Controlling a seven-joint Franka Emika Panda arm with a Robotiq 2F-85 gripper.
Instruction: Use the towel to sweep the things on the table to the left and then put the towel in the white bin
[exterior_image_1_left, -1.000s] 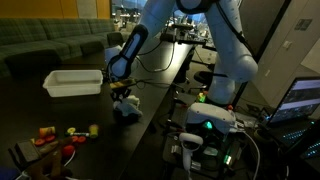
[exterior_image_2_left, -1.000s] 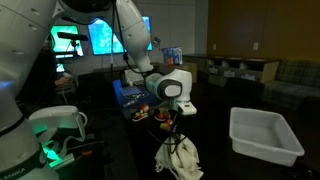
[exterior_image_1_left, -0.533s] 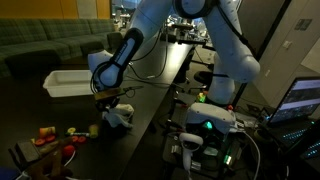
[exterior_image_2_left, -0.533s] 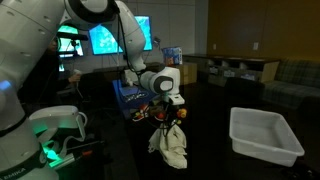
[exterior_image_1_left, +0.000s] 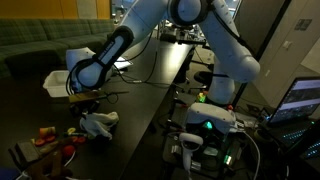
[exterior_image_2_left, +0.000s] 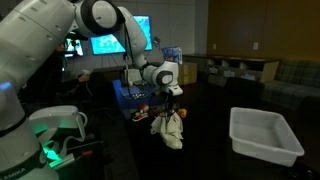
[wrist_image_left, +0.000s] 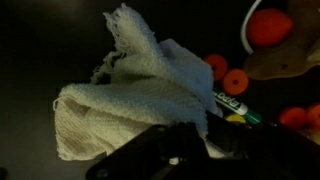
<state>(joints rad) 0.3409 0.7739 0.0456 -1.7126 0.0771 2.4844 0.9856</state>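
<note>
The soft white cloth towel (wrist_image_left: 125, 95) is clamped in the tool (wrist_image_left: 180, 147), trailing below it beside small red and orange toys (wrist_image_left: 236, 81). Sweeping is judged unfinished; the white plastic bin (exterior_image_2_left: 268, 152) is not yet reached.

The white towel (exterior_image_1_left: 98, 124) is bunched up in thick folds in the gripper above the dark glossy table (exterior_image_2_left: 215, 155), near the small red, orange and yellow things (exterior_image_1_left: 62, 138). The white bin (exterior_image_2_left: 263, 135) sits upright on the table, apart from the towel.
</note>
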